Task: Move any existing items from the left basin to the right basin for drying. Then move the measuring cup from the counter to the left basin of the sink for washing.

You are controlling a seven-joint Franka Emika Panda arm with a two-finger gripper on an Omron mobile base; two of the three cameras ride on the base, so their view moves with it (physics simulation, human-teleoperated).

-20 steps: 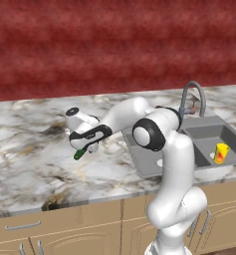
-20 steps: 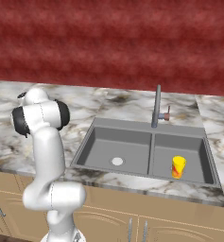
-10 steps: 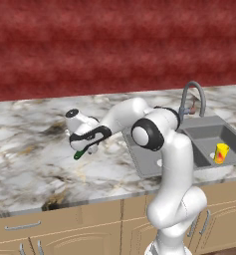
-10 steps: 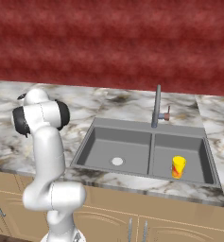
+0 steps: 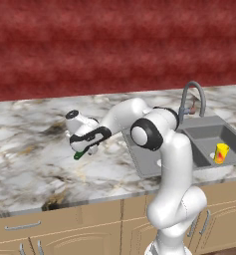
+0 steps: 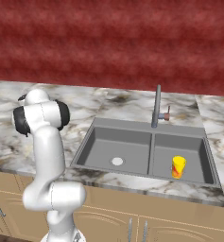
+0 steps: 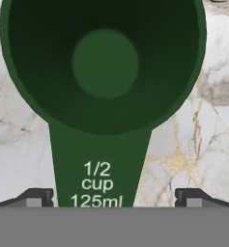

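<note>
Green measuring cup [image 7: 104, 87] on marble counter [image 7: 207, 135] — handle between wide-open, empty hand [image 7: 111, 197]

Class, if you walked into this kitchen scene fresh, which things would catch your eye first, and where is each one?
The white robot arm stretches left over the marble counter, its open gripper straddling the handle of a dark green plastic measuring cup marked "1/2 cup 125ml". A small yellow cup with a red-orange mark stands in the right basin of the grey double sink.
</note>
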